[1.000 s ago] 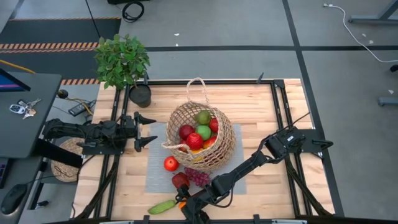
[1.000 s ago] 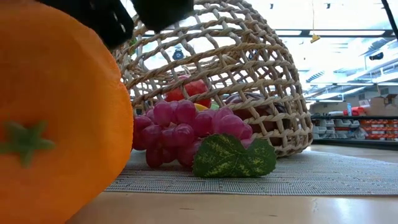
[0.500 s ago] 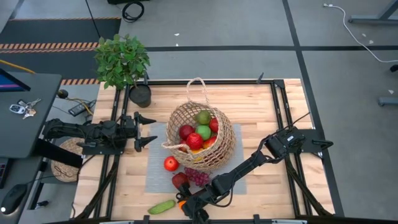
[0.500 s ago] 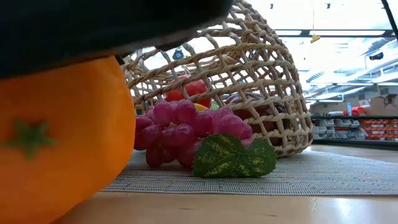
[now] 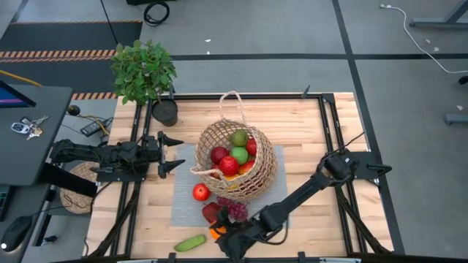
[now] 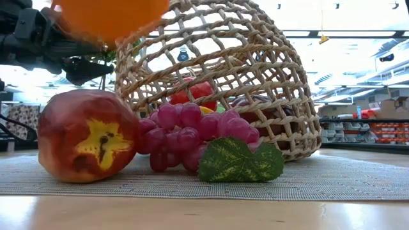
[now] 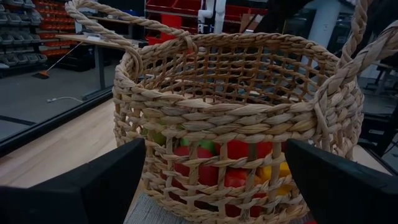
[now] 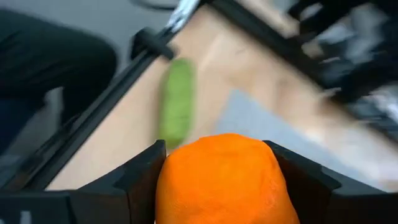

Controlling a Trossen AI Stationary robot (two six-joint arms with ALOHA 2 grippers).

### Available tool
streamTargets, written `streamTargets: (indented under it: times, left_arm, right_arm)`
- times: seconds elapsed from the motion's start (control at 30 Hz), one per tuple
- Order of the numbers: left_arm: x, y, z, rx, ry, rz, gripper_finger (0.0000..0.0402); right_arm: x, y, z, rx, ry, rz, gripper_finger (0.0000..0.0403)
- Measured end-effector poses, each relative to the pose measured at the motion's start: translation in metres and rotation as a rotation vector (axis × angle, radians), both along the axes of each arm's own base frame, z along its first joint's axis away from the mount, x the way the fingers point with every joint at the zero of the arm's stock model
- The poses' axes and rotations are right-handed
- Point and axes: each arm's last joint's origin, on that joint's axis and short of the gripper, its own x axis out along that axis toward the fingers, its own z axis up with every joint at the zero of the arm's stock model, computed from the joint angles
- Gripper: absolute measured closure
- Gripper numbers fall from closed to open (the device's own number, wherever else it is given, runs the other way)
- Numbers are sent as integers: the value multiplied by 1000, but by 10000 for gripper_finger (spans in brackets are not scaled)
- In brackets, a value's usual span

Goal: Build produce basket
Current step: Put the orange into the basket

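Orange point(image 8: 219, 180) between right gripper point(image 8: 217, 186) fingers

The high view looks straight down on the table, the low view level from its surface, both sharing the basket point(image 5: 238, 161) that the left wrist view faces closely.

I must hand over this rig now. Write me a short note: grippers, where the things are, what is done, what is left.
Right gripper: shut on the orange, lifted off the table near its front edge.
Left gripper: open, waiting left of the basket.
Done: apples and green fruit lie in the basket, which stands on the grey mat.
Left: the orange, the grapes, a red apple, a dark red fruit and the cucumber are outside it.
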Motion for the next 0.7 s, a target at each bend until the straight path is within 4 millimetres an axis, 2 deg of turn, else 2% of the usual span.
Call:
streamTargets:
  times: [0.17, 0.33, 0.5, 0.7]
  left_arm:
    - [0, 0, 0, 0, 0, 0, 10]
    - [0, 0, 0, 0, -1, 0, 10]
    - [0, 0, 0, 0, -1, 0, 10]
    - [0, 0, 0, 0, -2, 0, 10]
  right_arm:
    - [-22, -4, 53, -69, -121, -141, 143]
    - [-41, -25, 104, -65, -218, -294, 142]
    - [-59, -56, 154, 27, -293, -387, 142]
    - [-78, -105, 199, 85, -341, -484, 142]
